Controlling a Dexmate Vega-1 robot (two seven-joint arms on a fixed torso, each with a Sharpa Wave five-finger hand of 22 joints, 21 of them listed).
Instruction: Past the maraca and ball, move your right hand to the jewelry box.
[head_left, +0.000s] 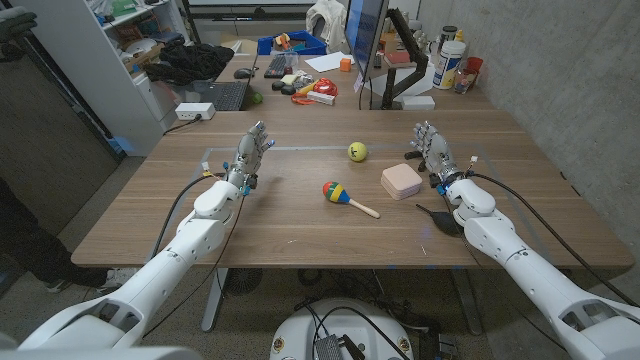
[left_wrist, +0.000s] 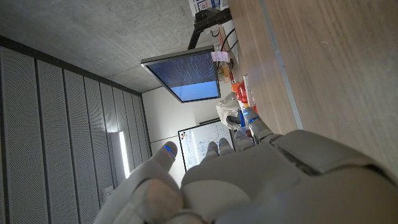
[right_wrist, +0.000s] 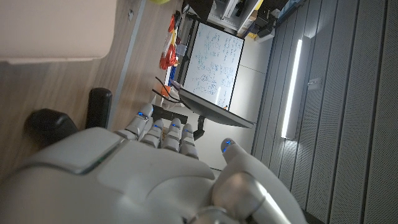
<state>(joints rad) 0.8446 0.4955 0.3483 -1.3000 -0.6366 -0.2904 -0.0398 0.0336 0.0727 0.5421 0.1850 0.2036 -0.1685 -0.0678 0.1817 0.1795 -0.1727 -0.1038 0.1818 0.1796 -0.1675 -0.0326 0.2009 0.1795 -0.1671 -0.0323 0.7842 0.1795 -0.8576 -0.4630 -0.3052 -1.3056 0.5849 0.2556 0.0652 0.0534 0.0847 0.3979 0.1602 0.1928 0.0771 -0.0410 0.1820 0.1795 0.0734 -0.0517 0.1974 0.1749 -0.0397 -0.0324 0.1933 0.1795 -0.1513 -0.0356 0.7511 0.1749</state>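
Nearest the robot, a black object (head_left: 440, 220) lies on the tabletop (head_left: 300, 235) by the right wrist; its shape is hard to make out. Just past it the right hand (head_left: 432, 150) stands with fingers apart, holding nothing, just beside the box (head_left: 400, 181), which sits on its inner side. The hand is raised above the box and stays clear of it. In the right wrist view the box (right_wrist: 56, 28) is cut off at the picture's edge, so only a pale flank shows.

The maraca (head_left: 345, 196) lies near the table's middle, handle pointing toward the right arm, and the ball (head_left: 357, 151) rests beyond it, well apart from both hands. The left hand (head_left: 250, 152) is raised above the tabletop on the opposite side, fingers spread and empty.

The task looks nearly or fully met. The main risk from here is overshoot: a further inward move of the right hand would carry it over and past the box. The forearm could also drag the wrist cable if it sweeps sideways. The ball would roll at the least nudge.

Farther back, a keyboard (head_left: 225, 95), a monitor (head_left: 365, 30) and assorted clutter crowd a second desk; most items there are too small to name.
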